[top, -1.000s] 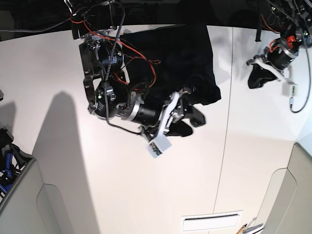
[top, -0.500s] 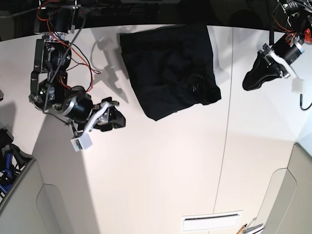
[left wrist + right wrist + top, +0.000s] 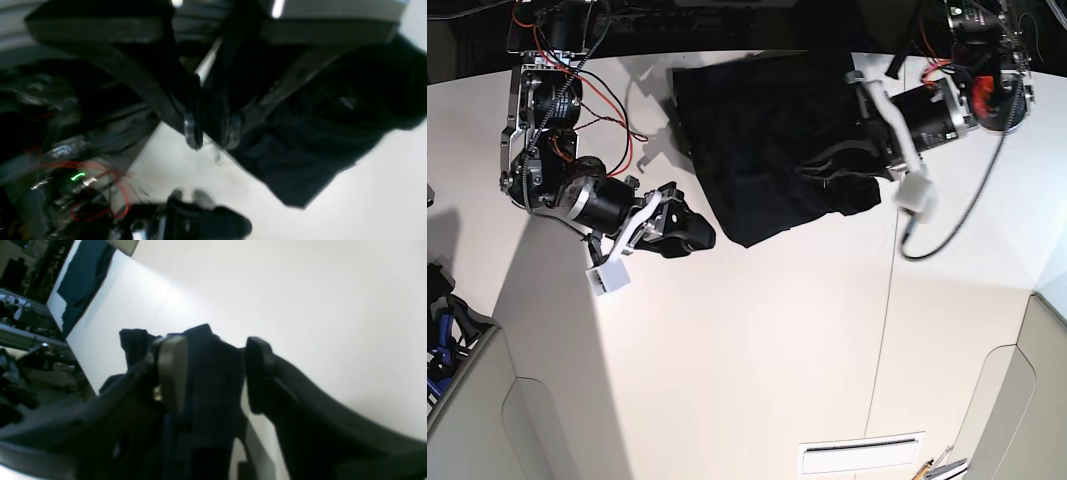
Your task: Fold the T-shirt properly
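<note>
Overhead, the left gripper [image 3: 842, 172] hangs above the T-shirt [image 3: 767, 130], grip unclear; the right gripper [image 3: 213, 373] gapes, wrist view shows.

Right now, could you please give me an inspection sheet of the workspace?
Surface: white table, one seam.
Job's things: black T-shirt, roughly folded, at the far edge.
Clutter: nothing seen on the table.
Grippers: left tool over the shirt's corner, jaws narrowly apart, grip unclear; right tool beside the shirt, open, empty.
Cables: red wires on the right arm; black cable looping from the left.
Surroundings: grey bin; floor vent.
</note>
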Tool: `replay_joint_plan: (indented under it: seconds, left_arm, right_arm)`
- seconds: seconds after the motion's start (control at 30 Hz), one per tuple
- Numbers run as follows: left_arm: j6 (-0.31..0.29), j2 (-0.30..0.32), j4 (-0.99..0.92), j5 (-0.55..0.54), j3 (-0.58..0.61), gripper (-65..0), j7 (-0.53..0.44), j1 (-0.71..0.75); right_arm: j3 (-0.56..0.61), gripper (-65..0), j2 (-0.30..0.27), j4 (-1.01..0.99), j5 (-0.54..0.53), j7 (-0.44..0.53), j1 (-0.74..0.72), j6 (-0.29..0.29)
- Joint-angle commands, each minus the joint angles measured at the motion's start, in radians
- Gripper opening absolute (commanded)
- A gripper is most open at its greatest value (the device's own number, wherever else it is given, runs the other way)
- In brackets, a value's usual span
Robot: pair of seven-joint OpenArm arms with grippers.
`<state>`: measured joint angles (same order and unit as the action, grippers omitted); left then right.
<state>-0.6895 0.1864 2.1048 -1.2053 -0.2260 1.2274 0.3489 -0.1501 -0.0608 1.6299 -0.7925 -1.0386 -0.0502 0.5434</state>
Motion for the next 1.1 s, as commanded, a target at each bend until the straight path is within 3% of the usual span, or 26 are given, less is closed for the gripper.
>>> replay_joint_plan:
  seconds: [0.0, 0.2, 0.33, 0.57, 0.87, 1.07]
  left_arm:
    - [-0.009, 0.007, 0.03, 0.031, 0.027, -51.3, -0.058, -0.005]
    - [-0.009, 0.007, 0.031, 0.364, 0.233, -51.3, -0.256, -0.011]
    - [-0.009, 0.007, 0.029, 0.572, 0.351, -51.3, -0.323, -0.05]
    - [0.176, 0.008, 0.01, 0.851, 0.462, -51.3, -0.335, -0.08]
    - [0.287, 0.017, 0.01, 1.022, 0.48, -51.3, -0.174, -0.063]
    - [0.29, 0.016, 0.021, 1.031, 0.48, -51.3, -0.132, -0.007]
  right_arm:
    - [0.002, -37.0, -0.002, 0.018, -0.026, 0.016, -0.019, 0.011]
    - [0.002, -37.0, -0.002, 0.018, -0.027, 0.016, -0.019, 0.011]
    - [0.002, -37.0, -0.002, 0.018, -0.028, 0.016, -0.019, 0.011]
    - [0.002, -37.0, -0.003, 0.018, -0.027, 0.016, -0.019, 0.011]
    - [0.002, -37.0, -0.003, 0.018, -0.026, 0.016, -0.019, 0.011]
    - [0.002, -37.0, -0.003, 0.018, -0.026, 0.016, -0.018, 0.011]
